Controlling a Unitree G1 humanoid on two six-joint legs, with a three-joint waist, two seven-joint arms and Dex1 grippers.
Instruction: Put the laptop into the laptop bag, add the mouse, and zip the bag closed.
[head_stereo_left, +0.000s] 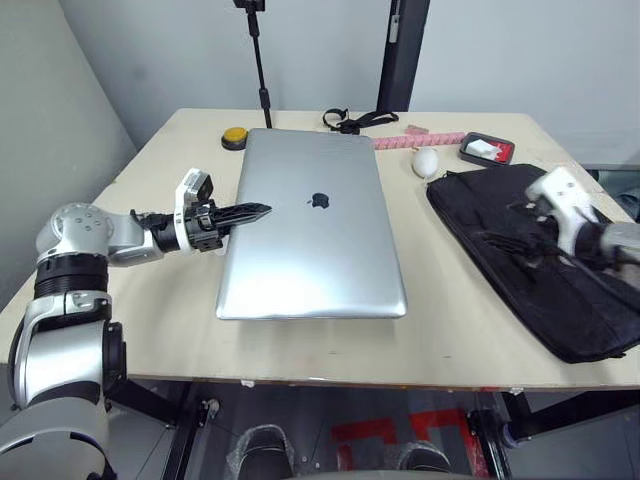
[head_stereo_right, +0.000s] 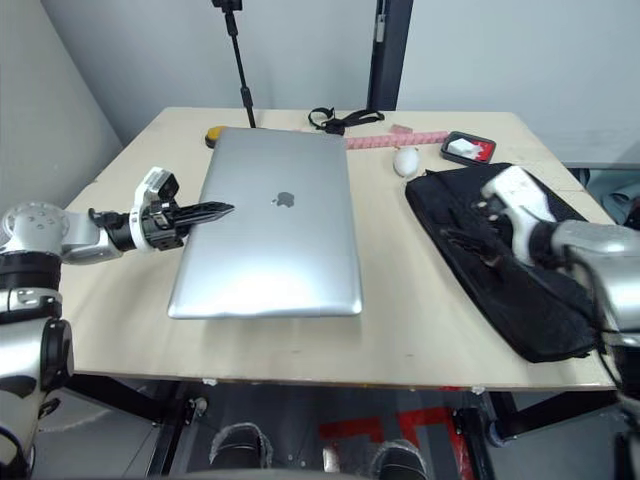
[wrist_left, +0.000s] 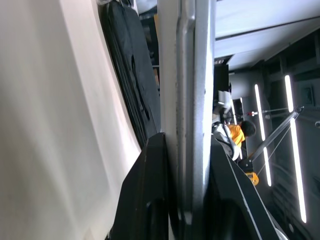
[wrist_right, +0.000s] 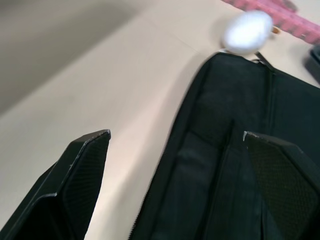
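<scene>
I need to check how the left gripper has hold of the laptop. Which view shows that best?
The left wrist view: the left gripper has its fingers on either side of the laptop edge. The eye views show the whole laptop held above the table, the gripper at its left edge, but not the contact.

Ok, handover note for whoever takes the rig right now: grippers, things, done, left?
Left gripper: shut on the laptop at its left edge, laptop held above the table.
Right gripper: open, over the laptop bag.
Laptop bag lies at the table's right; mouse beside its far corner.
Done: nothing bagged.
Left: load laptop, add mouse, zip.
</scene>
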